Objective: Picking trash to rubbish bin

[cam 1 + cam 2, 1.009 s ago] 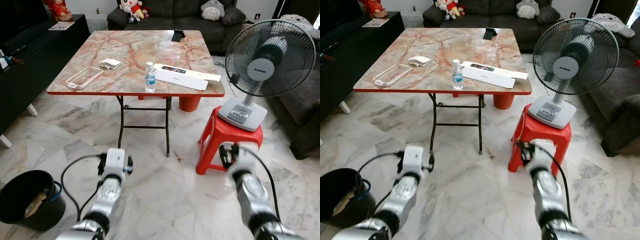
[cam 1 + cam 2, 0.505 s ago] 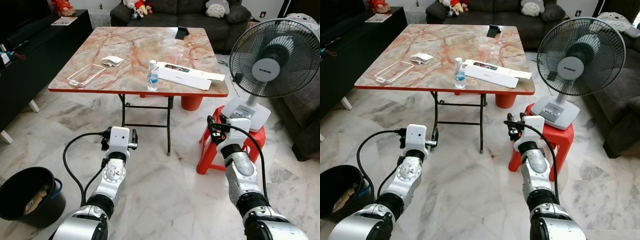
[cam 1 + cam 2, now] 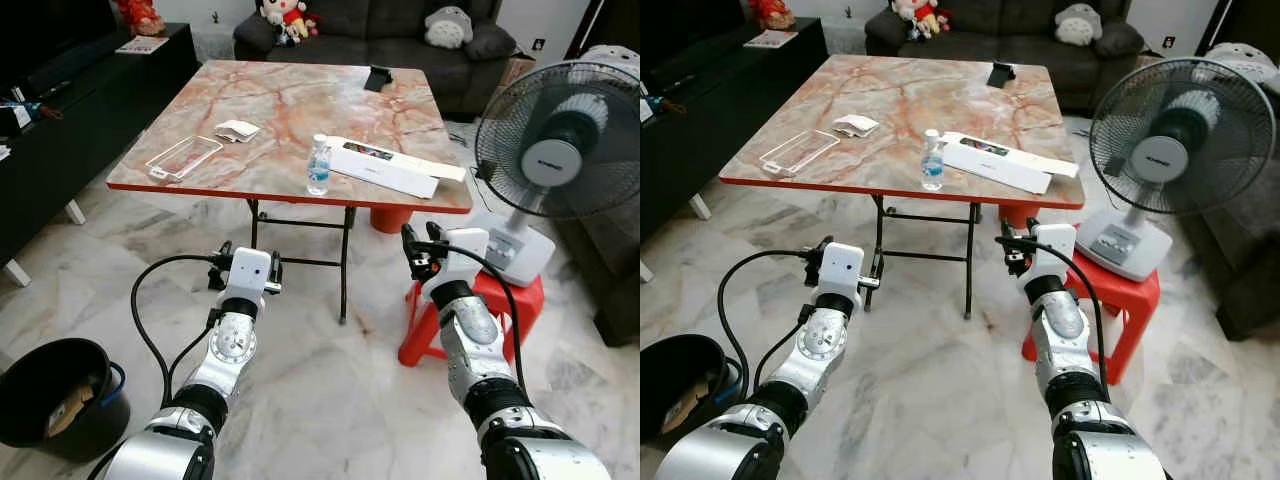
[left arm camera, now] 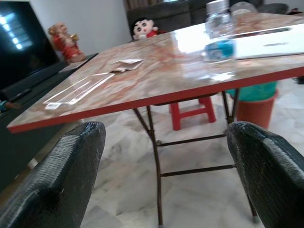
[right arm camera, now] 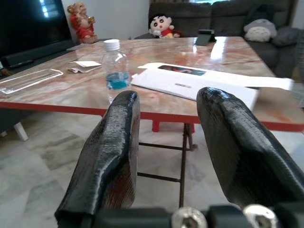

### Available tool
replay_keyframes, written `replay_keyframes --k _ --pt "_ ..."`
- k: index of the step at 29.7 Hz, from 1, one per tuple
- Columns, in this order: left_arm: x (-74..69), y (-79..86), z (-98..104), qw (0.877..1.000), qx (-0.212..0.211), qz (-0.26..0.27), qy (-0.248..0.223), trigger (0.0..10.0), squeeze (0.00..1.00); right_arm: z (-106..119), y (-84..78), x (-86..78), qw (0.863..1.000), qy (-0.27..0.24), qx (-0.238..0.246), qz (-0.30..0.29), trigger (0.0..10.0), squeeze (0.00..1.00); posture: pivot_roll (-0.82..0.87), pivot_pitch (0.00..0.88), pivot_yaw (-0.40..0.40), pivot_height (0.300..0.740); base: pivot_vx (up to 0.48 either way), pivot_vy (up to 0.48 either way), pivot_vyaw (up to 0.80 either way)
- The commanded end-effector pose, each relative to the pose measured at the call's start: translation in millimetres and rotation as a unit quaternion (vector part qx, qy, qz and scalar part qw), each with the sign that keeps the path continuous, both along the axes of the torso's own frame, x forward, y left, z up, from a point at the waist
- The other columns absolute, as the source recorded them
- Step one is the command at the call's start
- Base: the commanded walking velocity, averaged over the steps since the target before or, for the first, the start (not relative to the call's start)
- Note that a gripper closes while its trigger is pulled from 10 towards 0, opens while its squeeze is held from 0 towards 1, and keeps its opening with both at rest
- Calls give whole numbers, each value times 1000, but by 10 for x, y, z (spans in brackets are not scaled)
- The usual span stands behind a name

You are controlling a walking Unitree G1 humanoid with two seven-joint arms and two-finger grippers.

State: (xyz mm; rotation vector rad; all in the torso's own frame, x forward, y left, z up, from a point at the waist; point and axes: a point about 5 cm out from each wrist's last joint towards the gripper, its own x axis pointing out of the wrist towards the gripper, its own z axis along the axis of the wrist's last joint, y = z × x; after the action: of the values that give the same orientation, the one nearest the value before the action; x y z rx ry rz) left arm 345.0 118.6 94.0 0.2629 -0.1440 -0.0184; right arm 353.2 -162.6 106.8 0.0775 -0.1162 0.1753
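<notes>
A clear water bottle (image 3: pixel 318 165) with a blue label stands near the front edge of the marble-topped folding table (image 3: pixel 290 100). Beside it lies a long white box (image 3: pixel 385 170). Further left are a crumpled white wrapper (image 3: pixel 237 130) and a clear plastic tray (image 3: pixel 183 156). On the floor at lower left sits the black rubbish bin (image 3: pixel 45 400), with some trash inside. My left gripper (image 3: pixel 246 264) is held in front of the table, a little above the height of its top, open wide and empty. My right gripper (image 3: pixel 422 246) hangs in front of the red stool, open with a narrower gap, holding nothing.
A standing fan (image 3: pixel 558 150) rests on a red plastic stool (image 3: pixel 505 300) to the right of the table. An orange bucket (image 3: pixel 390 215) sits under the table. A dark sofa (image 3: pixel 400 30) lies behind, and a black TV cabinet (image 3: pixel 60 100) runs along the left.
Both arms have risen from about the height of the table top to a little above that height. The camera has shifted, and the table sits slightly lower and further right in view.
</notes>
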Motion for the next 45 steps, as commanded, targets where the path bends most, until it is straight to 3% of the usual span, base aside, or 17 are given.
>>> replay_keyframes --k 1,19,30,45 --pt "47 10 120 1000 -4 6 -27 10000 0 119 81 55 1000 -18 4 15 10000 0 -42 20 -46 740 480 0 0" --pt "62 -27 183 999 -8 1 -43 10000 0 155 152 63 999 -24 6 36 10000 0 -41 5 -52 740 480 0 -163" --pt "65 -100 313 996 -5 -23 -82 10000 0 178 170 67 999 -30 10 40 10000 0 -39 5 -54 740 456 0 0" --pt "44 -249 531 988 5 -59 -143 10000 0 162 171 51 999 -30 14 40 10000 0 -40 14 -54 740 37 0 0"
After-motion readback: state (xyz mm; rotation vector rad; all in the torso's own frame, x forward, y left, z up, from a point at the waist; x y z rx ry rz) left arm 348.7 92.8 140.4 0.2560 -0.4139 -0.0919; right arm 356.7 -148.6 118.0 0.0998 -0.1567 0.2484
